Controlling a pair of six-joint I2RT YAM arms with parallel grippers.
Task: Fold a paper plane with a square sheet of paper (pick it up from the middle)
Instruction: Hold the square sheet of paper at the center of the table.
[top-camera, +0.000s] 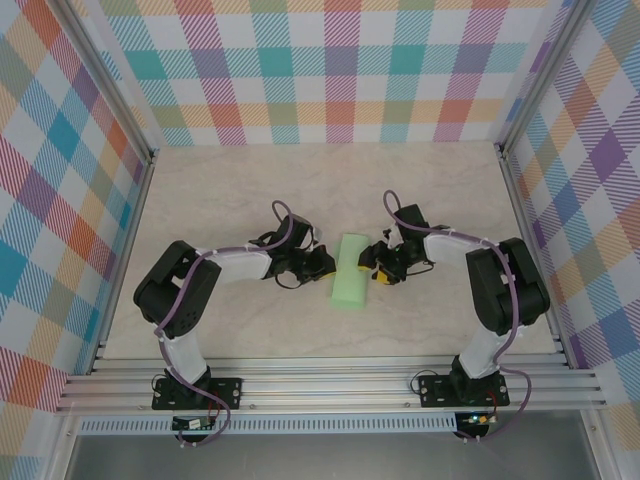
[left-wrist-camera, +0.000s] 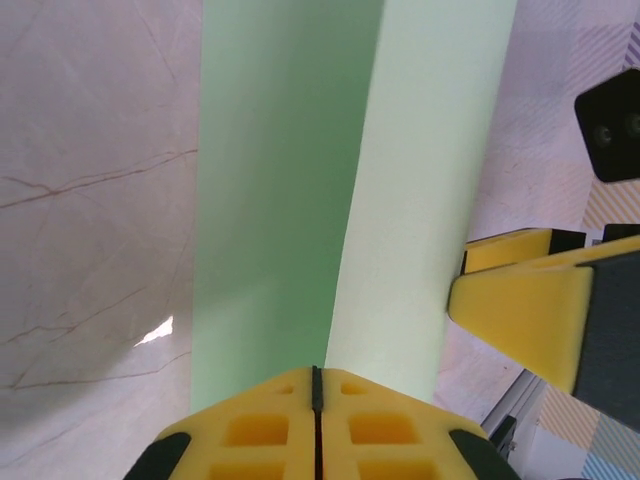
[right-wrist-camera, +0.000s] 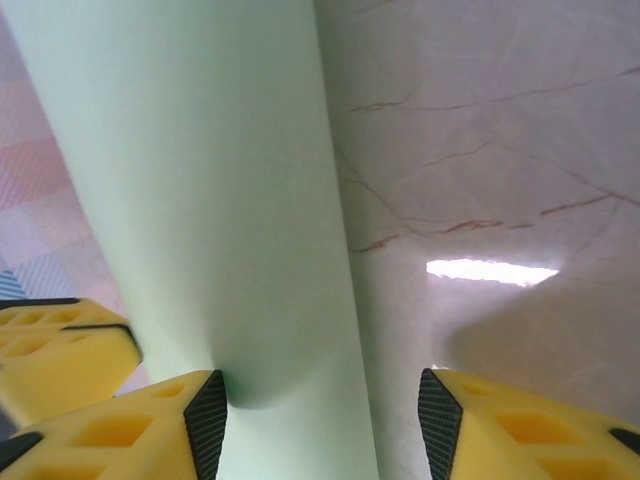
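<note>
- Top external view: the green paper (top-camera: 350, 272) sits in the middle of the table (top-camera: 300, 190). It looks folded into a long, thin shape. It lies between the two grippers.
- The left gripper (top-camera: 322, 266) has its fingers pressed tight together. In the left wrist view the paper's fold line runs right into them, so it seems to be pinching the paper.
- The right gripper (top-camera: 381, 272) has its fingers partly apart. In the right wrist view one finger (right-wrist-camera: 130, 440) touches the paper, and the paper's edge sits between the two.
- If the right fingers close in the wrong spot, they could squash the paper and leave a bad crease.
- If the arms pull away from each other, the thin paper could rip or slip out.
- A crooked fold now would make a crooked plane.
</note>
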